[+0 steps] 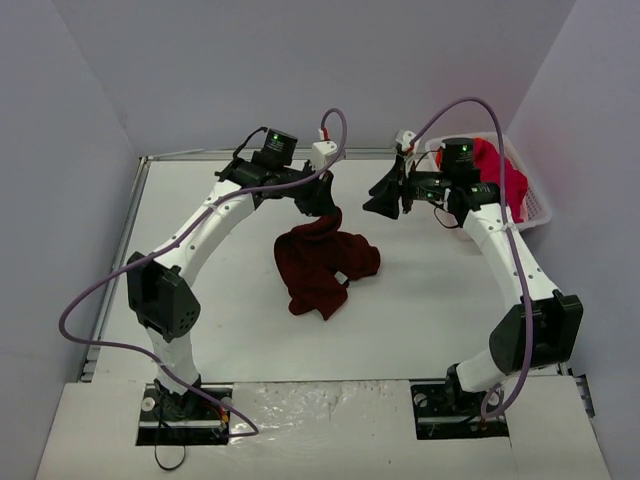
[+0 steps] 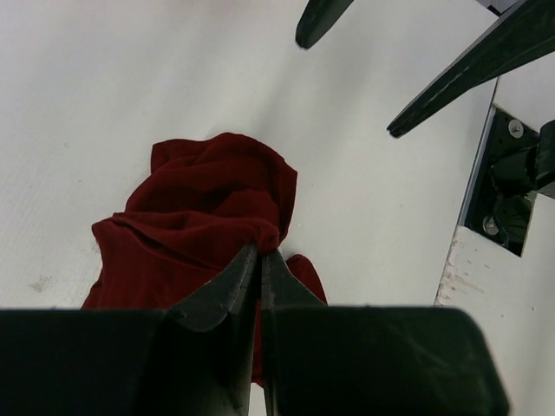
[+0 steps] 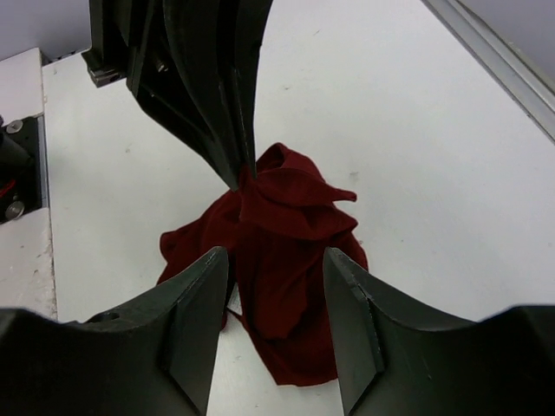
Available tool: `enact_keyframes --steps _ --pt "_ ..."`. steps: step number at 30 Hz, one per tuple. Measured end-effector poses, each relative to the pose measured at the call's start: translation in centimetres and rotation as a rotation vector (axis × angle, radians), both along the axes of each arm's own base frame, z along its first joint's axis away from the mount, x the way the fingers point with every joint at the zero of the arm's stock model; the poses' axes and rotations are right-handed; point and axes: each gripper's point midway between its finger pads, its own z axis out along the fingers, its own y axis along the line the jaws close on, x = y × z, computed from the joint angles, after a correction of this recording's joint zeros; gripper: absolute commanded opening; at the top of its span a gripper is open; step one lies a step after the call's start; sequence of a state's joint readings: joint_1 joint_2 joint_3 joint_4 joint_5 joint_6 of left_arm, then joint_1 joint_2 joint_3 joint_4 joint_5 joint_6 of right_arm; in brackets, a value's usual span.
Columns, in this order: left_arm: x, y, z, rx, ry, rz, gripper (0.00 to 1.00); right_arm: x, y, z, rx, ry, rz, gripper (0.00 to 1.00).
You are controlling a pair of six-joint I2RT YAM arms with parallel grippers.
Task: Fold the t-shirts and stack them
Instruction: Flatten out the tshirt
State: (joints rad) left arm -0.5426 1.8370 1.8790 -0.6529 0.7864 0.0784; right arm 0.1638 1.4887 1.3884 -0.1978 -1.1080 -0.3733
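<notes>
left gripper (image 2: pixel 260 251) pinching crumpled, soft maroon t-shirt (image 1: pixel 322 262); right gripper (image 3: pixel 277 257) parted, empty

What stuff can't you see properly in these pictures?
- Maroon shirt: neck and sleeves lost in its own crumples, every view.
- Basket: top view, the right arm covers part; how many shirts lie inside cannot be told.
- Left wrist view: the left end effector, shut on the shirt, blocks the cloth's near part.
- Right wrist view: basket outside the frame.
</notes>
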Motion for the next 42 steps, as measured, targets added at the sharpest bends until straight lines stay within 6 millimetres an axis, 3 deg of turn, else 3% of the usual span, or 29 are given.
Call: enact_keyframes --steps 12,21,32,42 --pt "-1.0 -0.6 0.8 -0.051 0.047 -0.037 0.02 -0.6 1.4 -2.2 0.064 0.092 0.136 0.44" --pt "-1.1 -0.7 0.9 -0.057 0.048 -0.045 0.02 0.2 2.3 -4.3 0.076 0.155 0.175 0.46" --pt "-1.2 -0.7 1.0 -0.061 0.048 -0.050 0.02 -0.2 5.1 -3.4 0.071 0.128 0.245 0.46" --pt "-1.0 -0.4 0.7 -0.053 0.040 -0.043 0.02 -0.8 5.6 -3.6 0.056 0.136 0.269 0.18"
